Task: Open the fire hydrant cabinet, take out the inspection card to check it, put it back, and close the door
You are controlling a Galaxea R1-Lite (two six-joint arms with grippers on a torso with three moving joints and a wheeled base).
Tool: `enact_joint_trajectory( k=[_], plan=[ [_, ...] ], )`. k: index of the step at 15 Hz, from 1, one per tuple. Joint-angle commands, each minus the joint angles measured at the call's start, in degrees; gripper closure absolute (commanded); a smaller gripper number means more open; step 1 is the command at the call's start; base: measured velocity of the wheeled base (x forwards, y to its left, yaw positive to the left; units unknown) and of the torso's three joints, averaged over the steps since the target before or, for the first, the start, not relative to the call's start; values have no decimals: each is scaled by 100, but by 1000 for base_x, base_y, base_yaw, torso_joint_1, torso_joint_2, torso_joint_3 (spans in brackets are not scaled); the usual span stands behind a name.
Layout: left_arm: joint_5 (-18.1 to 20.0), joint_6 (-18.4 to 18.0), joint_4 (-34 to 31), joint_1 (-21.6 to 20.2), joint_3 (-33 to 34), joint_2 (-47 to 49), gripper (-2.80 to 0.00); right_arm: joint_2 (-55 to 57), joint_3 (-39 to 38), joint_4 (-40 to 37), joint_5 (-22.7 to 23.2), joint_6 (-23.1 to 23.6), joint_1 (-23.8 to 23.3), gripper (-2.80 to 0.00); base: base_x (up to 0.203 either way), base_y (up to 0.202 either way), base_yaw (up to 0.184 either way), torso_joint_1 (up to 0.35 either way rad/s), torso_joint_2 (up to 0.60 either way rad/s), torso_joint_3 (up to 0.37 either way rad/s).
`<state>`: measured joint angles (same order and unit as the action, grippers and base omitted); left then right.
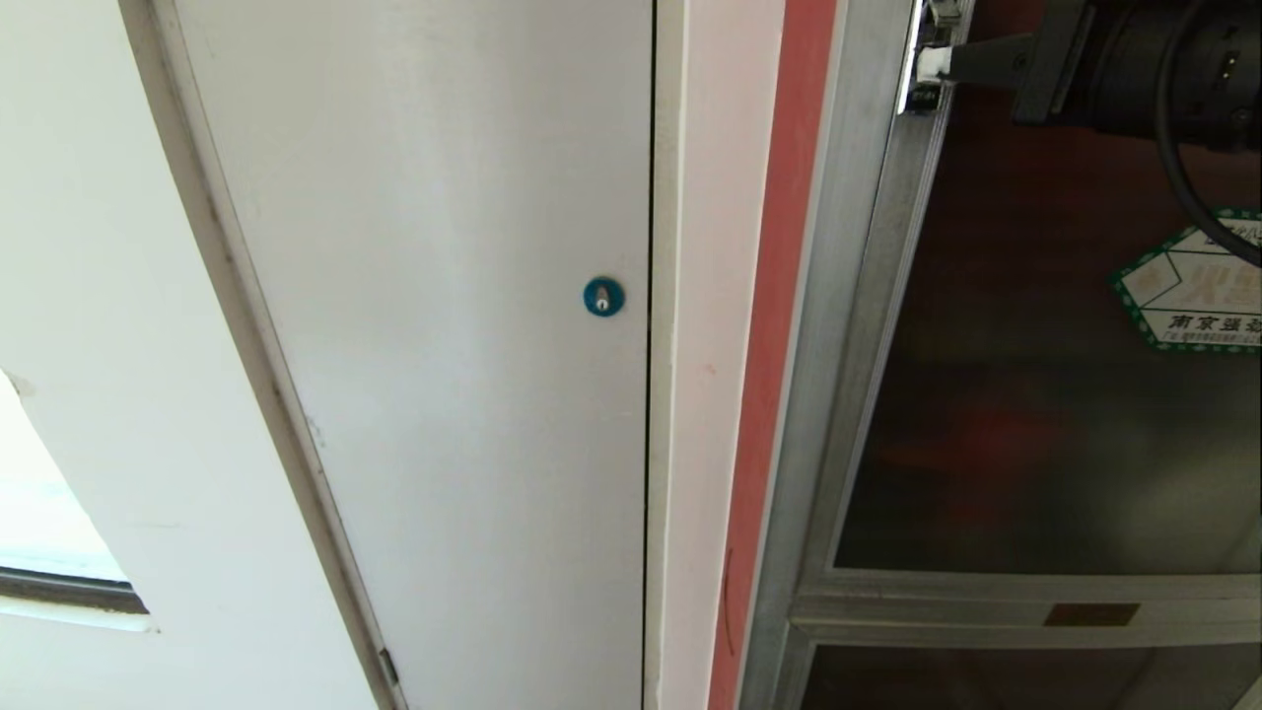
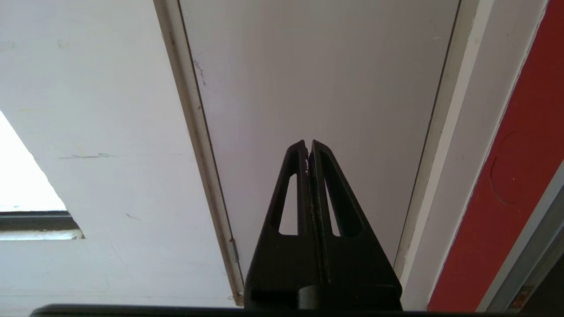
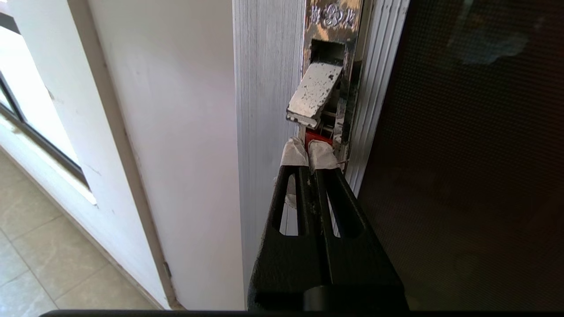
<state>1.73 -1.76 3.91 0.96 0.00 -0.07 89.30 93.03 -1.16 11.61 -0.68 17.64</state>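
While the door is shut, step: opening the cabinet is in hand; the card is nowhere in view, so by my reckoning it is inside and every later step remains.
Right gripper: jaws fully together, holding nothing, taped tips at the red tab just under the metal latch lever, which stands tilted out of its slot; whether the tips press the tab I cannot tell.
Left gripper: closed and empty, parked in front of the white door, well apart from the work.
Door: dark glass panel in an aluminium frame, at the right of the head view, lying flush in the frame; green-bordered sticker on the glass.
Next move: probably working the tab or lever to free the latch, then pulling the frame edge outward; closed tips give little purchase, so a hook or a push looks likelier than a pinch.
Risk: tips sliding off the small tab.
Surface: ribbed aluminium, smooth dark glass, worn speckled latch metal.
Room: white door with a blue lock to the left, a red strip between it and the cabinet, a window low at the far left, pale floor tiles.
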Motion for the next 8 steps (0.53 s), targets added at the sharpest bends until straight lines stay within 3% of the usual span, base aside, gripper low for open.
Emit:
enact_joint_trajectory(
  k=[1, 8],
  plan=[
    [2, 0, 4, 0, 158, 7, 0, 35, -24, -25, 8, -2, -33, 0, 0, 0, 0, 0, 0, 0],
    [2, 0, 4, 0, 158, 7, 0, -524, -379, -40, 34, -3, 162, 0, 0, 0, 0, 0, 0, 0]
  ],
)
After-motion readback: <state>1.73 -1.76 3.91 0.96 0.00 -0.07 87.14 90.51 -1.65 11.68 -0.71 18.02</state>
